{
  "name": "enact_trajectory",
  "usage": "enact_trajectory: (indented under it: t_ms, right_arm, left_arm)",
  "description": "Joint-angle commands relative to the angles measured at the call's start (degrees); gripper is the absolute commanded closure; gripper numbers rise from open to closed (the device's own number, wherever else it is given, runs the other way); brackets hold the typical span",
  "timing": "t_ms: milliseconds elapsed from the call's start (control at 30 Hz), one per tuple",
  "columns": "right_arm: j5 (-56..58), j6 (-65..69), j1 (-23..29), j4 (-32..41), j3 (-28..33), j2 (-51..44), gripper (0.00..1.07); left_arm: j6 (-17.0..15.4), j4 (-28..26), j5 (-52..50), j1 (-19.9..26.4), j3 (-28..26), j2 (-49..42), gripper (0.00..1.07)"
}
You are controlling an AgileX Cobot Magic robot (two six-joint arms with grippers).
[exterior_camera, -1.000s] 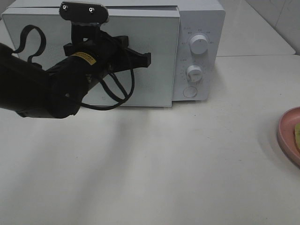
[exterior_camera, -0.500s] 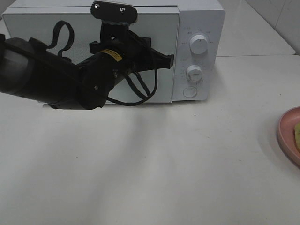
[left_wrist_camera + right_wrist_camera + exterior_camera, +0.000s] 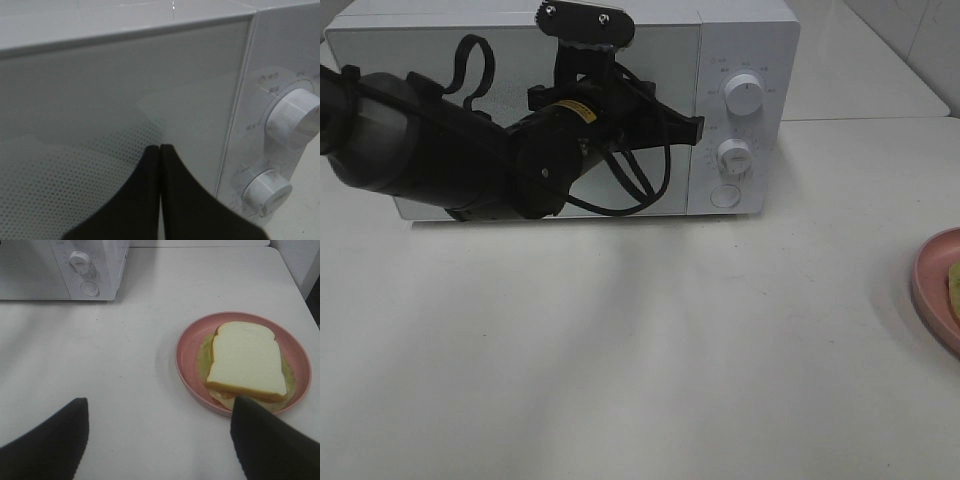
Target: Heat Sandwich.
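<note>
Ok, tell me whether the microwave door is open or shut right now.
Shut. The microwave door sits flush with the control panel, no gap showing, and the left gripper, closed, is at its front.

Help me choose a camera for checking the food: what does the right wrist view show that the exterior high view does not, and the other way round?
Only the right wrist view shows the whole sandwich lying on the pink plate, with the right gripper open and empty. Only the exterior high view shows the left gripper, shut, at the microwave's door, plus the upper knob. Both show the microwave's lower knob and round button, the white table, and at least the plate's edge.
</note>
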Motion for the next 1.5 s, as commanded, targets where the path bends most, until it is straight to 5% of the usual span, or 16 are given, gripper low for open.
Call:
enact_trajectory:
  t_ms: [33,300,700,733,767,867,900,933,967,1300,1500]
  right_arm:
    - [-0.7,0.2,-0.5,-0.2,0.1,-1.5,0.32]
    - [-0.7,0.2,-0.5,-0.2,0.1,-1.5,0.32]
    - [-0.7,0.2,-0.5,-0.2,0.1,-1.5,0.32]
    - [-0.7,0.2,-0.5,-0.2,0.1,-1.5,0.32]
    - [-0.7,0.2,-0.5,-0.2,0.1,-1.5,0.32]
    - [-0.7,0.2,-0.5,-0.2,0.1,-1.5,0.32]
    - [-0.7,0.2,-0.5,-0.2,0.1,-1.5,0.32]
    - [-0.7,0.2,-0.5,-0.2,0.1,-1.5,0.32]
    - [-0.7,0.2,-0.5,-0.2,0.1,-1.5,0.32]
    - [-0.7,0.2,-0.5,-0.2,0.1,-1.5,0.32]
    - [-0.7,0.2,-0.5,-0.2,0.1,-1.5,0.32]
  left_arm:
    - [-0.1,-3.4,-3.9,1.7,-1.0,-0.2,1.07]
    - [-0.1,-3.6,-1.6,1.7,1.9,-2.5,1.07]
    - [-0.2,-4.0,-1.3,-4.1,13.1,-9.5,1.04]
    - [-0.2,-3.8,-0.6,-5.1,14.8,-10.6,0.89]
    - [-0.2,-3.8,-0.6,-5.1,14.8,-10.6,0.89]
    - [-0.2,-4.1,1.9,-6.1,16.8,-12.5,0.43]
    - [-0.2,-4.1,1.9,-6.1,16.8,-12.5,0.43]
    - [-0.2,-4.6,2.6,-6.3,17.7,-13.1,0.13]
    - [-0.3,-4.6,3.4,-6.3,17.9,-13.2,0.05]
    - [0.1,-1.4,19.8,-5.9,19.5,-17.0,0.09]
    - [-0.2,-1.4,36.8,-0.9,19.5,-21.0,0.09]
